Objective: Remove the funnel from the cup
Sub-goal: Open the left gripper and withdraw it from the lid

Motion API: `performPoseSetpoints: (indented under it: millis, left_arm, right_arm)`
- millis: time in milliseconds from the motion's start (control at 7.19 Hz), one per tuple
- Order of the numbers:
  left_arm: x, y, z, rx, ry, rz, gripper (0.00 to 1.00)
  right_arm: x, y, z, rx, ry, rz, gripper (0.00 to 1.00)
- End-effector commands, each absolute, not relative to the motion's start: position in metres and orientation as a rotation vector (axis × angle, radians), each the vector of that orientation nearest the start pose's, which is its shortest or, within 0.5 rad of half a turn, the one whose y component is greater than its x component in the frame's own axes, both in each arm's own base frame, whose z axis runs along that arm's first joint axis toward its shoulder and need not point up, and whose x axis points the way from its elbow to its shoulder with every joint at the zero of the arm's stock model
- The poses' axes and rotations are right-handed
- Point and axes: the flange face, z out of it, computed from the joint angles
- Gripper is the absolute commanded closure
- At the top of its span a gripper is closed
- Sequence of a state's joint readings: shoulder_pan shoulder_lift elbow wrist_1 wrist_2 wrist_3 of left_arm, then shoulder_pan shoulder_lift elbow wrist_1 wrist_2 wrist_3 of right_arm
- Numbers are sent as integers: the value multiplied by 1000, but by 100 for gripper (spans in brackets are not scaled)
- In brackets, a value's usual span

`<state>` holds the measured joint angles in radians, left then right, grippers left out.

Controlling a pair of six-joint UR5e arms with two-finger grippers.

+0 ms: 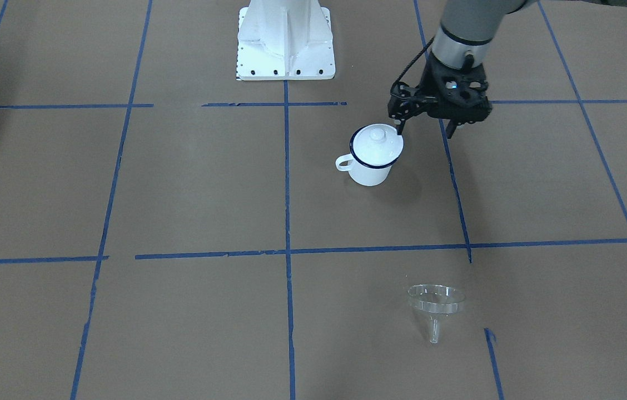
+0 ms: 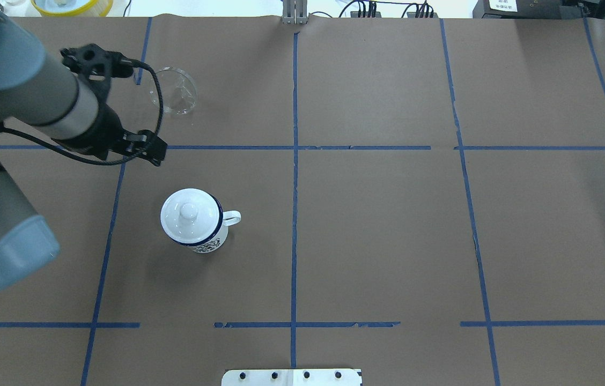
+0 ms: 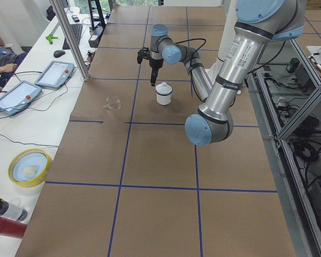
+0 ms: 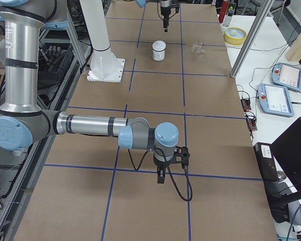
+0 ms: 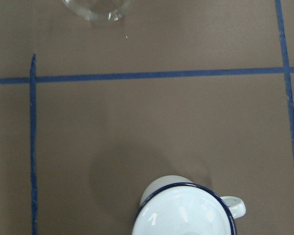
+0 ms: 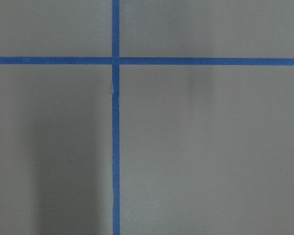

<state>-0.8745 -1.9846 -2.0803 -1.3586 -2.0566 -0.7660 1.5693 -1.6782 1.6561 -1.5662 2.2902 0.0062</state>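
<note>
The clear funnel (image 1: pixel 436 303) lies on its side on the brown table, apart from the cup, and shows in the overhead view (image 2: pixel 174 94) too. The white enamel cup (image 1: pixel 370 172) with a dark blue rim stands upright, covered by a white domed lid (image 1: pixel 377 143). My left gripper (image 1: pixel 425 132) hangs open and empty above the table, beside the cup and between it and the funnel. My right gripper (image 4: pixel 160 178) hovers over the table far from both. It shows only in a side view, so I cannot tell if it is open or shut.
The white robot base (image 1: pixel 285 44) stands behind the cup. Blue tape lines (image 2: pixel 294 214) grid the brown table. A yellow bowl (image 3: pixel 28 167) and control tablets (image 3: pixel 54 74) lie on the white bench along the table's far side.
</note>
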Motion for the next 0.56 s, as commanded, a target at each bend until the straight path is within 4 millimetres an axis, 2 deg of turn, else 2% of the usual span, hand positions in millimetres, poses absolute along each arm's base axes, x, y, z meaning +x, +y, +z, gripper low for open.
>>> performPoseSetpoints:
  millis: [0, 139, 278, 417]
  left_arm:
    - [126, -513, 314, 283, 799, 262, 0]
    - [63, -518, 360, 300, 777, 301, 0]
    - [10, -516, 419, 237, 785, 222, 0]
    - [-5, -512, 479, 130, 786, 149, 0]
  right_arm:
    - [67, -445, 671, -20, -719, 11, 0]
    - [67, -445, 671, -20, -719, 11, 0]
    - [67, -445, 671, -20, -719, 11, 0]
    - [67, -445, 670, -19, -719, 10, 0]
